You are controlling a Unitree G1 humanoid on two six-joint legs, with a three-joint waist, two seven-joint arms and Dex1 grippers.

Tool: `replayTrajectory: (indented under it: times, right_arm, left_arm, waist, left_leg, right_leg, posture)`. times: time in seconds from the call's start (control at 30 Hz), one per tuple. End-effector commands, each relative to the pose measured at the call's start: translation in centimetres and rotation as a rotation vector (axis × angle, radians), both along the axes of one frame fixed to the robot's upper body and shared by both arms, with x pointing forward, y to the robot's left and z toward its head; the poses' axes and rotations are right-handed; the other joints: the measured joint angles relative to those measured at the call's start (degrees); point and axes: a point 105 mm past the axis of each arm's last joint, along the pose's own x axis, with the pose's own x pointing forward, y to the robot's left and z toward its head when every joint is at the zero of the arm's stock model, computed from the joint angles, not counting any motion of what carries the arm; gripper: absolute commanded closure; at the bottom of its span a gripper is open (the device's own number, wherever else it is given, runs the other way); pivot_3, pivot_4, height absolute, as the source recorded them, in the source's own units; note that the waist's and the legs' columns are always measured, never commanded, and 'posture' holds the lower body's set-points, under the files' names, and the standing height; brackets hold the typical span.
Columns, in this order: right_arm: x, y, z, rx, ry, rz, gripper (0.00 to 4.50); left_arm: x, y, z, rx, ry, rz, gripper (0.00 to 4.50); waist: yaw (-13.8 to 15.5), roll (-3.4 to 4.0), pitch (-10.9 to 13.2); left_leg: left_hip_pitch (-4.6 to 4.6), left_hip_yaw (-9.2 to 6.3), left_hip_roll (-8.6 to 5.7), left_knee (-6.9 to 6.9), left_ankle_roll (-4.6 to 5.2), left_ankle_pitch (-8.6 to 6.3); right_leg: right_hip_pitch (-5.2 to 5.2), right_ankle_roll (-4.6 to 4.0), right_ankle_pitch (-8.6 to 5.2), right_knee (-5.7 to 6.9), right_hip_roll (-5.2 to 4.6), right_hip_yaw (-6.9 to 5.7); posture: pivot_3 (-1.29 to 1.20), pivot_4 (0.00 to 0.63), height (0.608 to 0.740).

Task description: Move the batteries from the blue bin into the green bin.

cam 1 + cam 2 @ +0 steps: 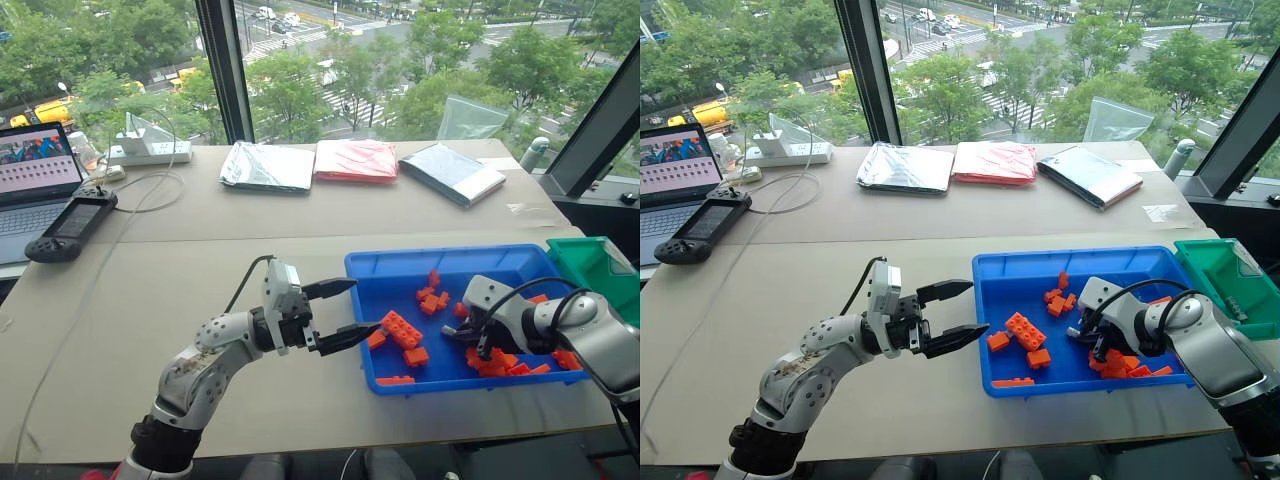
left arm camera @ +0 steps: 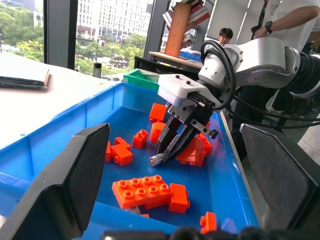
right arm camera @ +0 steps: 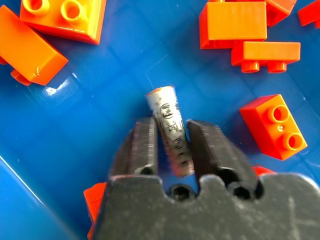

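The table (image 1: pixel 200 260) carried the blue bin (image 1: pixel 400 262) at its near right, with the smaller green bin (image 1: pixel 590 262) just beside the blue bin's right end. Scattered orange bricks (image 1: pixel 402 330) lay across the blue bin's floor, most of them toward its right and near side. The left gripper (image 1: pixel 345 312) hovered level at the blue bin's left rim, its two fingers spread wide apart and holding nothing. The right gripper (image 2: pixel 162 155) pointed steeply down into the right part of the blue bin, among the bricks, with its fingers (image 3: pixel 145 145) drawn in against both sides of a battery (image 3: pixel 170 127). The battery sat between the fingertips, its silvery end projecting past them, low over the blue floor; contact with the floor could not be determined. At the far edge of the table lay three flat bags (image 1: pixel 355 160), with a laptop (image 1: pixel 35 175) and a handheld controller (image 1: pixel 70 225) at the far left.
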Motion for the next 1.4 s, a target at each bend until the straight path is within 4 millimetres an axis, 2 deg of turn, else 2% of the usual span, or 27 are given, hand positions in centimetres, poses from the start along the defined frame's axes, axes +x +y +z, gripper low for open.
replayTrajectory:
  times: [0.03, 0.17, 0.3, 0.37, 0.43, 0.5, 0.77, 0.83, 0.97, 1.1, 1.17, 1.2, 1.3, 1.33, 1.37, 1.4]
  right_arm:
    - [1.4, -0.4, 2.6, 0.051, -0.121, -0.078, 4.27]
    - [3.5, -1.9, 6.3, 0.124, -0.302, -0.232, 4.27]
    - [5.1, -4.7, 9.7, 0.199, -0.479, -0.446, 4.27]
    - [5.7, -11.8, 13.6, 0.174, -0.748, -0.855, 4.27]
    - [4.5, -16.4, 15.1, 0.162, -0.892, -1.141, 4.27]
    - [3.8, -17.7, 14.6, 0.102, -0.912, -1.210, 4.27]
    - [3.1, -18.1, 12.2, 0.119, -0.862, -1.283, 4.27]
    - [2.9, -18.4, 12.1, 0.106, -0.864, -1.302, 3.26]
    - [2.1, -19.4, 13.1, 0.106, -0.938, -1.367, 1.95]
    - [2.5, -19.0, 14.3, 0.136, -0.989, -1.347, 0.59]
    - [3.6, -17.4, 14.8, 0.184, -0.974, -1.247, 0.03]
    - [4.2, -16.1, 15.0, 0.210, -0.958, -1.166, 0.03]
    - [5.7, -10.1, 14.7, 0.320, -0.821, -0.822, 0.03]
    - [5.5, -7.7, 14.4, 0.343, -0.758, -0.688, 0.03]
    - [4.6, -4.5, 14.0, 0.359, -0.681, -0.510, 0.03]
    - [3.5, -2.2, 13.5, 0.380, -0.614, -0.385, 0.03]
  left_arm:
    - [-0.2, -0.1, 0.7, -0.024, -0.035, -0.012, 0.00]
    - [-0.2, 0.0, 0.7, -0.025, -0.036, -0.007, 0.00]
    - [-0.3, 0.0, 0.8, -0.028, -0.035, -0.007, 0.00]
    - [-0.3, 0.0, 0.9, -0.028, -0.036, -0.007, 0.00]
    - [-0.2, 0.0, 1.0, -0.027, -0.038, -0.008, 0.00]
    - [-0.2, 0.0, 1.0, -0.027, -0.040, -0.011, 0.00]
    - [-0.2, 0.0, 0.8, -0.025, -0.045, -0.016, 0.00]
    - [-0.2, 0.0, 0.8, -0.025, -0.045, -0.018, 0.00]
    - [-0.2, 0.0, 0.8, -0.030, -0.056, -0.020, 0.00]
    - [-0.4, 0.0, 0.8, -0.031, -0.061, -0.026, 0.00]
    - [-0.4, 0.0, 0.8, -0.032, -0.065, -0.030, 0.00]
    - [-0.5, 0.0, 0.8, -0.031, -0.067, -0.032, 0.00]
    - [-0.7, 0.2, 0.9, -0.026, -0.072, -0.043, 0.00]
    - [-0.7, 0.3, 0.9, -0.023, -0.073, -0.045, 0.00]
    - [-0.7, 0.5, 0.8, -0.020, -0.074, -0.044, 0.00]
    - [-0.6, 0.6, 0.8, -0.016, -0.075, -0.043, 0.00]
  waist:
    - [0.0, 0.00, 0.0]
    - [0.0, 0.01, 0.0]
    - [0.0, 0.00, 0.0]
    - [0.1, -0.01, 0.0]
    - [0.6, 0.04, 0.0]
    - [1.3, 0.05, 0.0]
    - [-0.2, 0.17, 0.0]
    - [-0.3, 0.17, 0.0]
    - [-0.2, 0.17, 0.0]
    - [-0.2, 0.17, 0.0]
    - [-0.3, 0.17, 0.0]
    - [-0.3, 0.17, 0.0]
    - [-0.8, 0.18, 0.0]
    - [-0.9, 0.19, 0.0]
    - [-0.9, 0.20, 0.0]
    - [-0.8, 0.21, 0.0]
  left_leg:
    - [0.00, 0.00, 0.00, 0.00, 0.00, 0.00]
    - [-0.03, 0.00, 0.00, 0.00, 0.00, 0.00]
    - [-0.04, 0.00, -0.02, -0.01, -0.01, 0.00]
    - [-0.05, -0.02, -0.02, -0.01, 0.00, 0.00]
    - [-0.12, 0.02, -0.08, 0.01, -0.05, 0.03]
    - [-0.18, 0.01, -0.18, -0.01, -0.07, 0.04]
    - [-0.25, 0.09, -0.08, -0.06, -0.03, 0.03]
    - [-0.21, 0.10, -0.08, -0.05, -0.03, 0.03]
    - [-0.14, 0.10, -0.07, -0.05, -0.03, 0.03]
    - [-0.15, 0.10, -0.08, -0.06, -0.03, 0.03]
    - [-0.14, 0.10, -0.06, -0.06, -0.03, 0.03]
    - [-0.14, 0.09, -0.05, -0.06, -0.03, 0.03]
    - [-0.12, 0.09, -0.03, -0.07, -0.03, 0.03]
    - [-0.11, 0.09, -0.02, -0.07, -0.03, 0.03]
    - [-0.10, 0.07, 0.00, -0.09, -0.02, 0.03]
    - [-0.11, 0.04, 0.01, -0.11, -0.02, 0.02]
  right_leg:
    - [0.00, 0.00, 0.00, 0.00, 0.00, 0.00]
    - [-0.06, -0.01, 0.00, 0.04, 0.00, 0.01]
    - [-0.05, -0.01, 0.01, 0.04, -0.01, 0.01]
    - [-0.05, -0.01, 0.01, 0.02, -0.01, -0.01]
    - [-0.12, 0.01, 0.03, 0.06, -0.12, 0.02]
    - [-0.16, 0.01, 0.03, 0.06, -0.16, -0.01]
    - [-0.23, 0.00, 0.03, -0.01, -0.07, 0.09]
    - [-0.22, 0.00, 0.03, 0.04, -0.05, 0.10]
    - [-0.15, 0.00, 0.03, 0.05, -0.03, 0.10]
    - [-0.15, 0.00, 0.03, 0.03, -0.04, 0.10]
    - [-0.15, 0.00, 0.03, 0.03, -0.02, 0.10]
    - [-0.15, 0.00, 0.03, 0.03, -0.01, 0.10]
    - [-0.15, 0.00, 0.03, 0.04, 0.01, 0.11]
    - [-0.15, 0.00, 0.03, 0.04, 0.01, 0.11]
    - [-0.15, 0.00, 0.03, 0.04, 0.04, 0.11]
    - [-0.15, -0.01, 0.03, 0.03, 0.06, 0.10]
  posture:
    - [0.00, 0.150, 0.740]
    - [0.00, 0.150, 0.740]
    - [0.00, 0.150, 0.740]
    - [0.00, 0.150, 0.740]
    - [0.00, 0.150, 0.740]
    - [0.00, 0.150, 0.740]
    - [0.00, 0.150, 0.740]
    - [0.00, 0.150, 0.740]
    - [0.00, 0.150, 0.740]
    - [0.00, 0.150, 0.740]
    - [0.00, 0.150, 0.740]
    - [0.00, 0.150, 0.740]
    - [0.00, 0.150, 0.740]
    - [0.00, 0.150, 0.740]
    - [0.00, 0.150, 0.740]
    - [0.00, 0.150, 0.740]
